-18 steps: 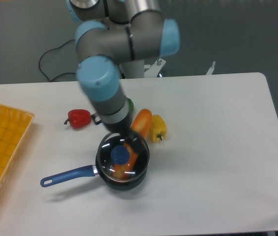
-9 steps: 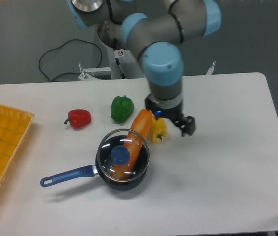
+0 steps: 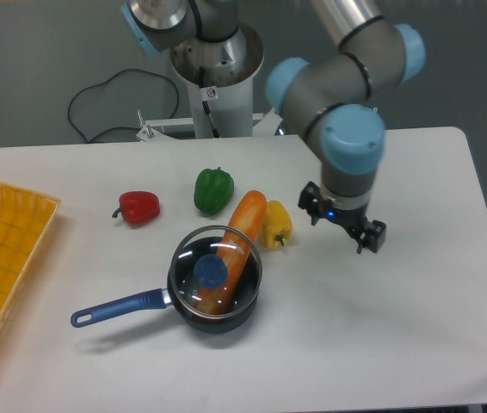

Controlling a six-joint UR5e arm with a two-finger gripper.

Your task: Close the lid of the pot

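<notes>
White worktop fills the shot from the fixed camera, grey floor behind it, a black cable looping back there beside the arm's pedestal. Down at front centre sits the pot, dark and round, its long blue handle pointing off to the left. And the lid is on top of it, glass disc with the blue knob dead centre, but look at that: an orange carrot lies slanted across the far rim, one end under the glass, the other end out on the worktop, so the lid rests on the carrot on that side. Yellow pepper is touching the carrot on its right. Green pepper stands just behind, red pepper further left. Orange mesh tray pokes in at the left edge. Over to the right, the hand hangs above bare worktop, well apart from the pot, its two fingers spread wide and nothing between them.
</notes>
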